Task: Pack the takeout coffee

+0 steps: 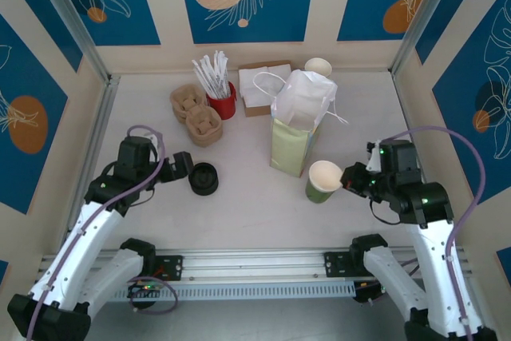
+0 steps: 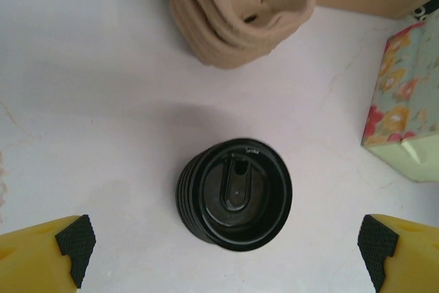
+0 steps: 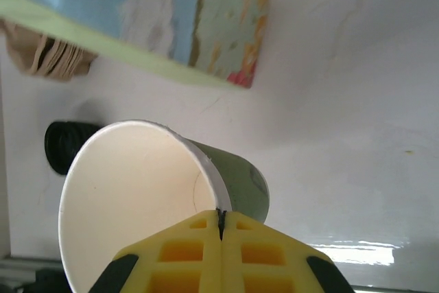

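The takeout coffee's olive-green paper cup (image 1: 323,181) is held above the table just right of the paper bag (image 1: 291,148), its top open and no lid on it. My right gripper (image 1: 349,177) is shut on the cup's rim at its right side; in the right wrist view the yellow fingers (image 3: 221,214) pinch the cup (image 3: 240,183) wall. A stack of black lids (image 1: 204,179) stands upright at centre left. My left gripper (image 1: 179,168) is open beside it, with the lids (image 2: 236,193) just ahead of its black pads (image 2: 74,243).
Two brown pulp cup carriers (image 1: 202,124) sit behind the lids. A red cup of white sticks (image 1: 220,89), a cardboard napkin box (image 1: 259,85) and white cups (image 1: 318,67) line the back. The metal rail (image 1: 255,262) runs along the front.
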